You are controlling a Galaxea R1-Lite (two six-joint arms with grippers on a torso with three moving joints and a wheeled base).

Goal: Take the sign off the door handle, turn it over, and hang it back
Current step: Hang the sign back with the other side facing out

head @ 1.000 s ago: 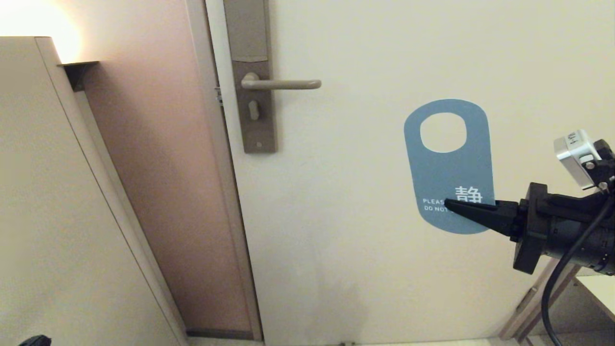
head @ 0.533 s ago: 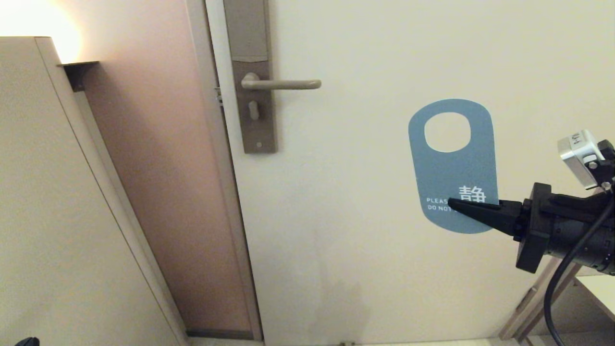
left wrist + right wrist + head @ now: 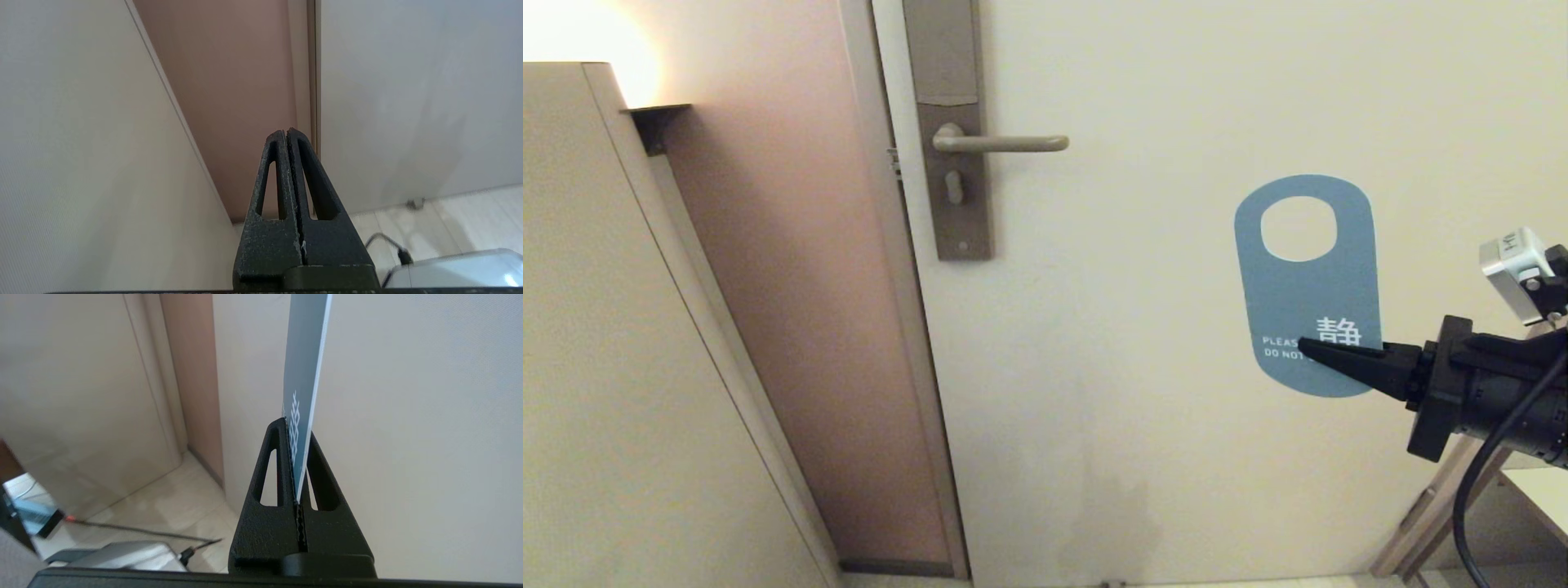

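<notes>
The sign (image 3: 1308, 294) is off the handle and held upright in the air in front of the door, well to the right of and below the door handle (image 3: 1001, 144). Its blue "do not disturb" face is toward me, hole at the top. My right gripper (image 3: 1307, 349) is shut on the sign's lower part, reaching in from the right. In the right wrist view the sign (image 3: 304, 375) stands edge-on between the shut fingers of the right gripper (image 3: 297, 428). The handle is bare. My left gripper (image 3: 285, 132) is shut on nothing, low near the door's left edge, out of the head view.
The pale door (image 3: 1176, 457) fills the view behind the sign. A tall grey-brown lock plate (image 3: 952, 139) carries the handle. A beige wall or cabinet panel (image 3: 621, 367) stands at the left. Wooden furniture legs (image 3: 1437, 514) show at the lower right.
My right gripper has carried the sign a little to the right and slightly down, farther from the handle. The left arm's tip has dropped out of the head view's bottom left corner.
</notes>
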